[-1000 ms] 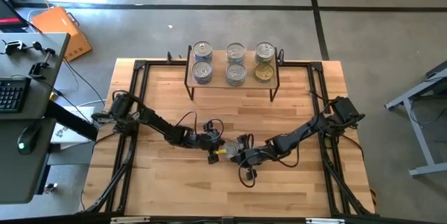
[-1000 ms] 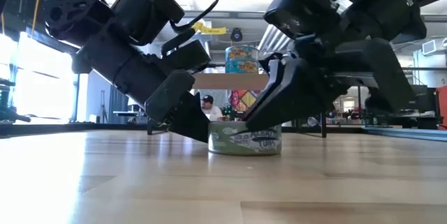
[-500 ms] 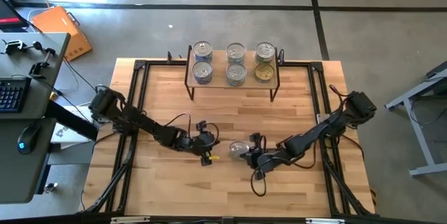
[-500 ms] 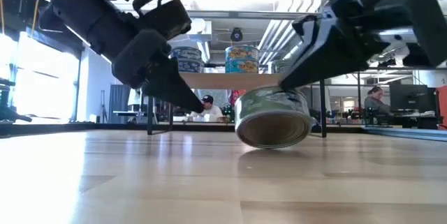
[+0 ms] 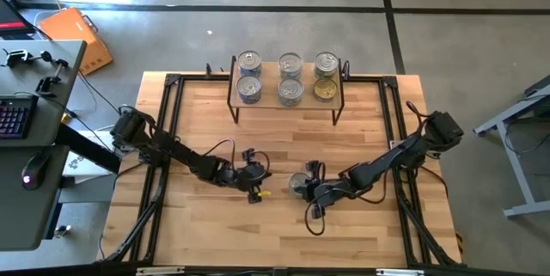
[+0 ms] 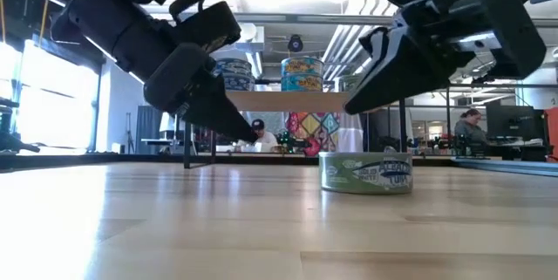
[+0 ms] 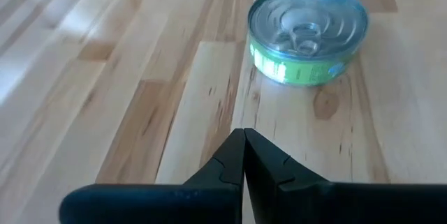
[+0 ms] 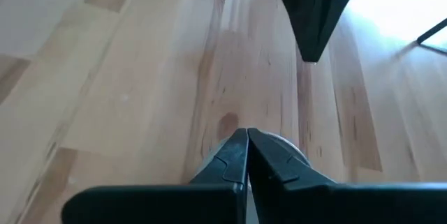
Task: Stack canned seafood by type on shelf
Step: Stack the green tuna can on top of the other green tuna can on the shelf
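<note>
A single green-labelled can (image 6: 365,173) sits flat on the wooden surface (image 5: 284,224), lid up, near the middle and slightly toward the near edge. In the left wrist view the same can (image 7: 309,33) shows a silver pull-tab lid and a bright green side band.

The left gripper (image 5: 254,192) hangs low over the surface just left of this can, apart from it. Its fingers (image 7: 234,161) are pressed together into a single point and hold nothing. In the low view the left gripper (image 6: 235,127) slopes down toward the surface with its tip a little above the wood.

The right gripper (image 5: 302,187) comes in from the right and its tip is just over the can's right side. Its fingers (image 8: 241,155) are also pressed together, with a pale rounded rim of the can showing just beyond them; they grip nothing. In the low view the right gripper (image 6: 370,88) hovers above the can and does not touch it.

The shelf (image 5: 286,104) stands at the far side of the surface, a light board on thin black legs. Six cans (image 5: 290,76) are on it in three columns of two: the left pair has bluish labels, the middle pair is silver, and the right pair has a gold-lidded can nearer the front.

A desk with a keyboard (image 5: 12,117) stands off the left edge, and an orange box (image 5: 76,37) lies on the floor beyond it. A person (image 6: 471,127) is seated in the room behind.
</note>
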`<action>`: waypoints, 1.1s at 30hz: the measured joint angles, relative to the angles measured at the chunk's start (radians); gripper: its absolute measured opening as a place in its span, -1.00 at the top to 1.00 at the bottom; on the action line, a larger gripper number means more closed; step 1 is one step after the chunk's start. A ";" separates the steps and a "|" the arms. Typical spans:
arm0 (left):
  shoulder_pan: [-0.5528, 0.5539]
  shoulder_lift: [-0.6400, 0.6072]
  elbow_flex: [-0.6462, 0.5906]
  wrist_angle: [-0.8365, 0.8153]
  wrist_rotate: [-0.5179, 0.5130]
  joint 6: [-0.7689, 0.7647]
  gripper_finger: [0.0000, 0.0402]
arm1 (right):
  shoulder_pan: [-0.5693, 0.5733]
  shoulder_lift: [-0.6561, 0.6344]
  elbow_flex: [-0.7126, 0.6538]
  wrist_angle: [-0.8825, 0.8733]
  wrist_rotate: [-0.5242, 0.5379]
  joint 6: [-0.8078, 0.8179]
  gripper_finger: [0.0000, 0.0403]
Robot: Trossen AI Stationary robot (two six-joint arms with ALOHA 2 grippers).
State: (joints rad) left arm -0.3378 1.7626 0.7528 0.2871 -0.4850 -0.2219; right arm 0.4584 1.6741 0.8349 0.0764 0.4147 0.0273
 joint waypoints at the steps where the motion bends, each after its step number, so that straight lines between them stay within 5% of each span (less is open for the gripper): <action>1: 0.000 0.000 0.000 0.013 0.000 0.009 1.00 | -0.001 0.000 0.000 0.005 0.002 -0.001 1.00; 5: 0.000 0.000 0.000 0.032 0.000 0.017 1.00 | -0.003 -0.008 0.000 0.002 0.011 -0.033 0.92; 12: 0.005 0.000 0.000 0.033 0.001 0.017 1.00 | 0.007 0.013 0.001 -0.074 -0.094 -0.113 0.39; 16: 0.015 0.008 0.000 0.077 0.008 0.051 1.00 | 0.017 0.095 0.002 -0.052 -0.078 -0.169 0.28; 24: 0.052 0.096 0.001 0.217 0.098 0.094 1.00 | 0.007 0.191 -0.012 0.041 -0.015 -0.083 0.60; 29: 0.057 0.133 0.001 0.258 0.128 0.095 1.00 | 0.007 0.191 -0.157 0.326 -0.014 -0.002 0.91; 33: 0.057 0.140 0.001 0.264 0.133 0.102 1.00 | 0.006 0.191 -0.276 0.545 -0.014 0.022 0.97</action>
State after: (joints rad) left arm -0.2810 1.9026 0.7536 0.5512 -0.3519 -0.1197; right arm 0.4644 1.8648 0.5593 0.6211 0.4012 0.0494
